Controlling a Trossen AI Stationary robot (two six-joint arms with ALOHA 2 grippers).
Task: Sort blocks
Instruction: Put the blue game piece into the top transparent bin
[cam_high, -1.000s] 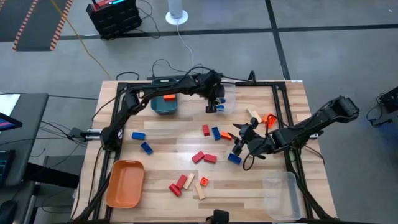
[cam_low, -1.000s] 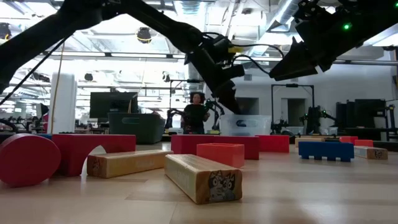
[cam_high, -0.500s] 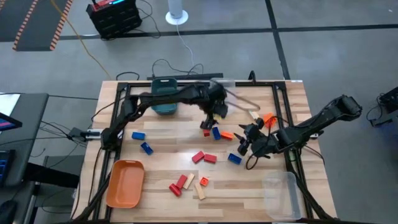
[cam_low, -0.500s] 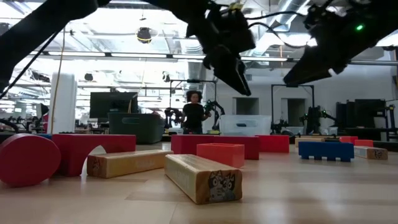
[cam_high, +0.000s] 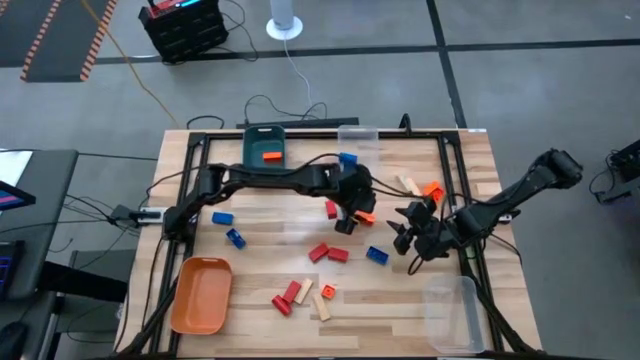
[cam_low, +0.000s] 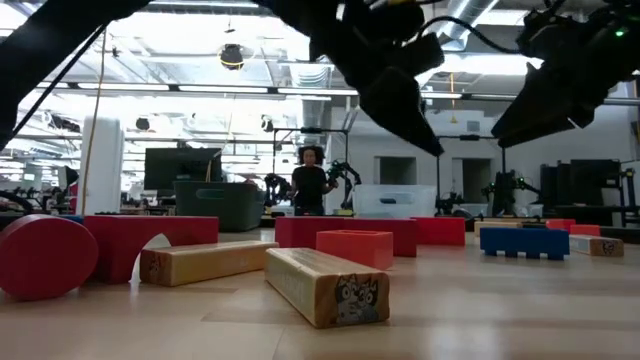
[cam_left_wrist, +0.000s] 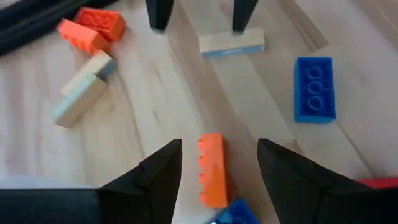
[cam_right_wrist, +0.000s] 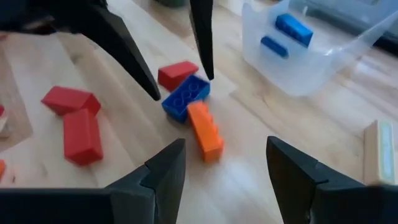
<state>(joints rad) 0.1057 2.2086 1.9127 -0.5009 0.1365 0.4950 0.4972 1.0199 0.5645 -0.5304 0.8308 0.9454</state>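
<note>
Two open grippers (left (cam_high: 349, 214), right (cam_high: 408, 232))

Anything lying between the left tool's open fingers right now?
Yes: in the left wrist view an orange block lies on the table between the fingers of the left tool, untouched, with a blue block against its near end.

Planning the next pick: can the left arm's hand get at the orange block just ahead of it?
Probably yes: the left hand is open above the orange block, which lies flat between its fingers, though a blue block touches one end.
</note>
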